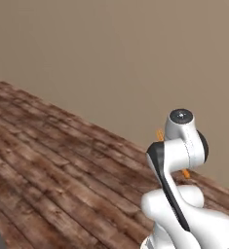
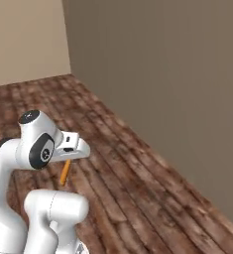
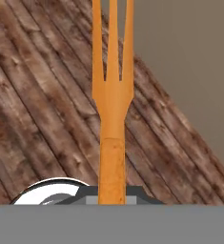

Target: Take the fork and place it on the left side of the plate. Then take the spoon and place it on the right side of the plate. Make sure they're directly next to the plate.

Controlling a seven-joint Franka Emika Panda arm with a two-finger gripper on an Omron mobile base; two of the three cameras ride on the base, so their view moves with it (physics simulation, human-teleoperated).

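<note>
My gripper is shut on the handle of the slim orange fork, whose tines point away from the hand over the wooden floor. From the right base view the fork hangs below the hand, high above the planks. In the left base view my own arm covers most of it, and short orange pieces of the fork stick out behind the forearm. The plate and the spoon are out of view.
A dark wooden plank floor runs up to a plain beige wall. The floor meets that wall along its far edge, well beyond the hand. My white arm fills the near corner.
</note>
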